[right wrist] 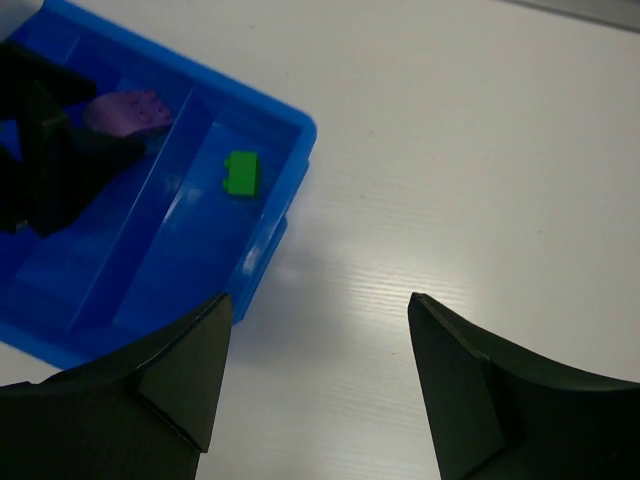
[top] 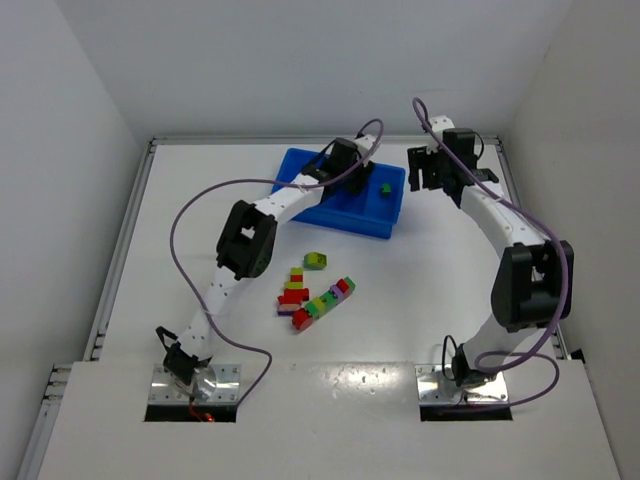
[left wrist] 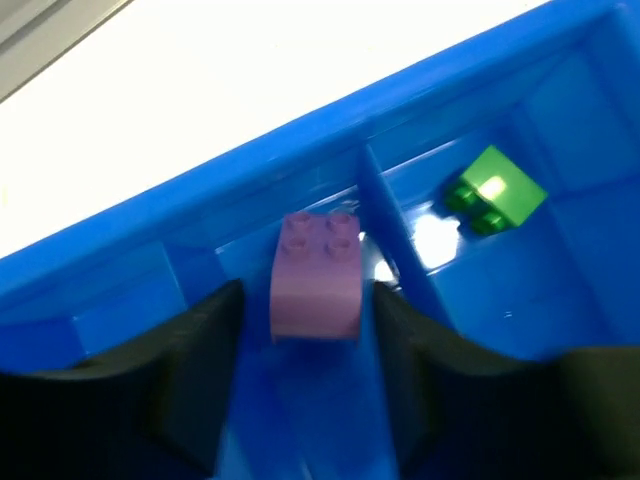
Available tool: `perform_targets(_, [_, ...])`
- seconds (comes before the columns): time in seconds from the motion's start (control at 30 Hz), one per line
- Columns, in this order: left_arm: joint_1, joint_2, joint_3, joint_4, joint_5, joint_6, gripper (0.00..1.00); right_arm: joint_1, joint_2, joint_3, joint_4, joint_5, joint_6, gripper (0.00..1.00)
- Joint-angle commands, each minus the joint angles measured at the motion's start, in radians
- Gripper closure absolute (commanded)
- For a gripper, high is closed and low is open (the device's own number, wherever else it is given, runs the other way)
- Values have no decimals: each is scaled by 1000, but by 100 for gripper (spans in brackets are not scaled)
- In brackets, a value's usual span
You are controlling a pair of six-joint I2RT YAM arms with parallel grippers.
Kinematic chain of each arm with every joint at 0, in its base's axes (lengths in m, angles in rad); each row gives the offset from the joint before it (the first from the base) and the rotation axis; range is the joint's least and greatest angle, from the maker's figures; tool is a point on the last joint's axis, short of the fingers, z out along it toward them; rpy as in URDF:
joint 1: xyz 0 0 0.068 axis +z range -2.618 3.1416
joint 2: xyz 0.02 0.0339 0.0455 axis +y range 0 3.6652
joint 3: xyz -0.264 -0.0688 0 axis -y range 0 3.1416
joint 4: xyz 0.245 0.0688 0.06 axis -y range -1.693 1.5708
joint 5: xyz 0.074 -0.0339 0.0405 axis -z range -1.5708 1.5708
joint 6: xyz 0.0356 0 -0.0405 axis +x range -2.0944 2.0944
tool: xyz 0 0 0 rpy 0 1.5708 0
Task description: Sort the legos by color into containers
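Between the fingers of the left end effector (left wrist: 308, 296) sits a purple two-by-two brick (left wrist: 316, 285), studs up. The fingers are parted, with a sliver of blue showing on each side, so the brick looks released rather than pinched. Whether it rests on the floor I cannot tell. It lies in a compartment of the blue tray (left wrist: 200, 215), one divider (left wrist: 385, 215) away from the end compartment with the green brick (left wrist: 495, 190). To finish well, I would spread the fingers wider and rise straight up, clear of that divider. The right end effector (right wrist: 316, 305) hangs wide apart and empty over the bench (right wrist: 470, 150) beside the tray. The remaining legos (top: 315, 295) lie mid-bench, well apart from the tray.
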Motion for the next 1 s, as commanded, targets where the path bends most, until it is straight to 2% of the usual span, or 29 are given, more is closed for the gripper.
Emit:
perform_targets(0.0, [-8, -10, 39, 33, -64, 29, 37, -18, -55, -46, -10, -140, -5, 29])
perform_targets(0.07, [-8, -62, 14, 74, -43, 29, 35, -18, -64, -67, -10, -190, -5, 29])
perform_targets(0.17, [12, -133, -10, 97, 34, 18, 26, -18, -73, -108, 2, -225, -5, 29])
perform_targets(0.3, [47, -315, -36, 44, 163, -27, 22, -18, -83, -117, -8, -345, -34, 21])
perform_targets(0.33, [67, -356, -73, 25, 236, -28, 22, -18, -83, -117, -8, -433, -60, 21])
perform_targets(0.43, [107, -499, -180, -58, 298, -52, 22, -4, -93, -117, -62, -633, -164, 21])
perform_targets(0.47, [148, -609, -299, -67, 339, -66, 22, 16, -93, -117, -73, -684, -192, 21])
perform_targets(0.53, [199, -720, -435, -67, 373, -101, 22, 40, -93, -117, -73, -789, -203, 21])
perform_targets(0.57, [248, -825, -561, -67, 382, -101, 22, 77, -78, -94, -83, -811, -256, 21])
perform_targets(0.7, [351, -1027, -792, -100, 383, -49, 22, 197, 26, -2, -209, -893, -400, 21])
perform_targets(0.87, [440, -1107, -880, -159, 363, -11, 22, 323, 169, 105, -273, -888, -560, 23])
perform_targets(0.97, [495, -1119, -905, -173, 373, -37, 22, 383, 270, 203, -380, -870, -652, 28])
